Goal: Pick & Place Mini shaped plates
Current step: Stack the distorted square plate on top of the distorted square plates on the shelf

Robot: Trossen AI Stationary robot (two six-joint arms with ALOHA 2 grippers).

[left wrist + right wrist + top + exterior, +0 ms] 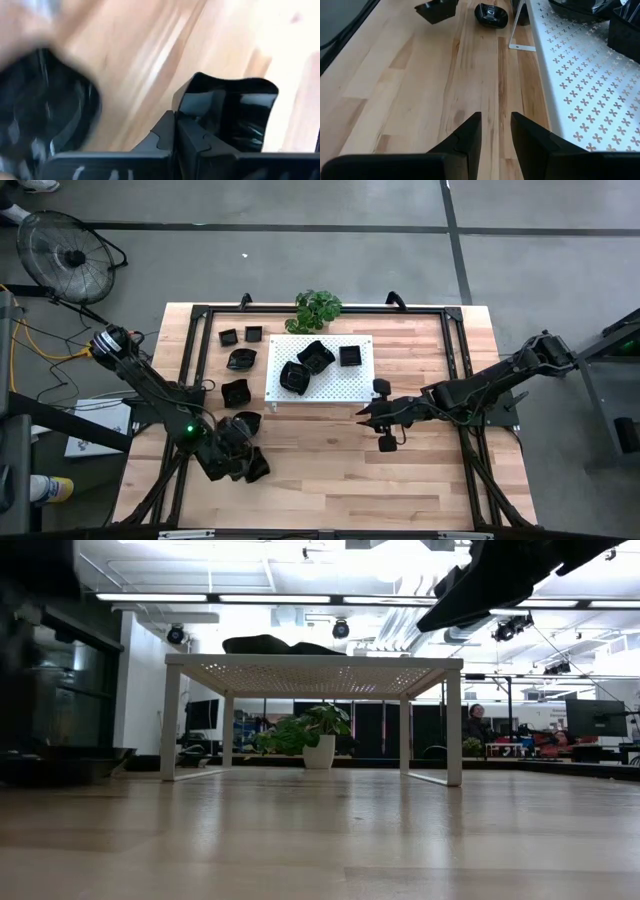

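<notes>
The left pincer (175,145) sits low over the near-left part of the worktop (330,460), its jaws fully closed on the rim of a square plate (232,115), which stands just ahead of the fingers. A round plate (246,423) lies just beside it. Farther off, the board (350,385) carries three more plates, and others lie on the worktop to the left of it. The lift goes from here toward the board, so the left arm is the nearer one. The right pincer (496,135) waits by the board's edge, jaws partly apart, empty.
</notes>
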